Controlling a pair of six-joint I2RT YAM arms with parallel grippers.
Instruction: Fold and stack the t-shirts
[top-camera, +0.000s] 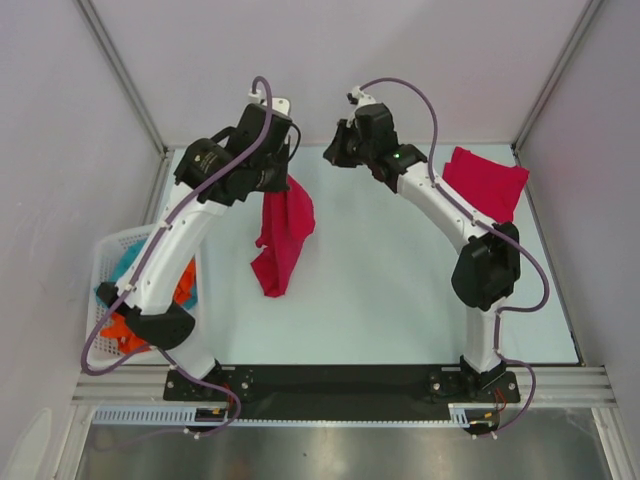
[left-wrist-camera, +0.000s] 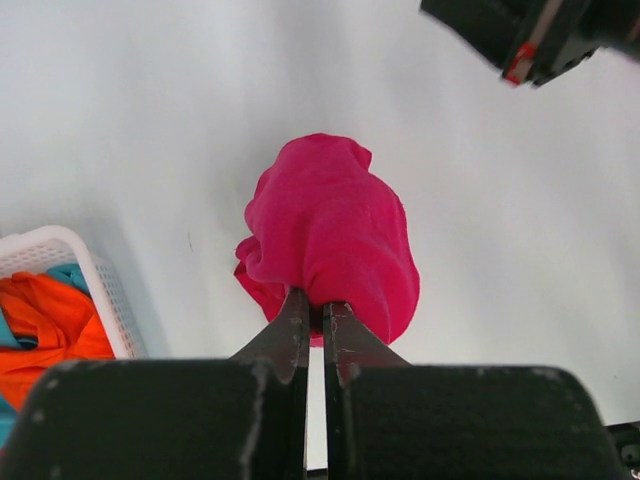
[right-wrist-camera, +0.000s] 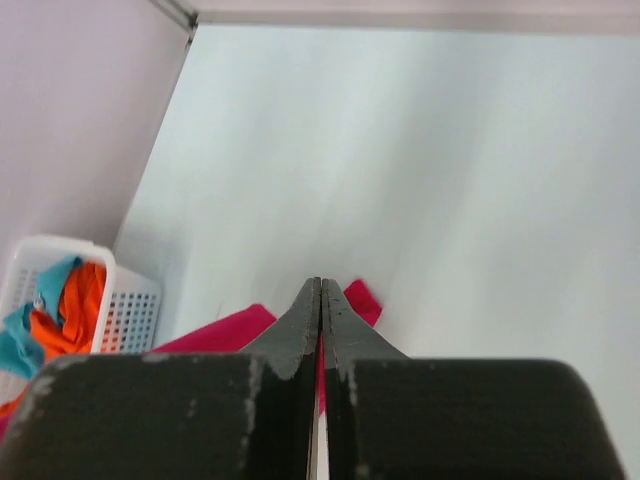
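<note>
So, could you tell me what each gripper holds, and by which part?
The left gripper pinches the crimson-red cloth t-shirt by a bunched fold at its upper end; the rest hangs down. The right gripper is shut on nothing.

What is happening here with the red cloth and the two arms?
The left fingers are shut on a red t-shirt, which hangs crumpled over the white table. The right fingers are shut too, close by, but seem to hold nothing. A second red t-shirt lies at the far right of the table, partly under the right arm. A white basket with orange and teal clothes stands on the left.
</note>
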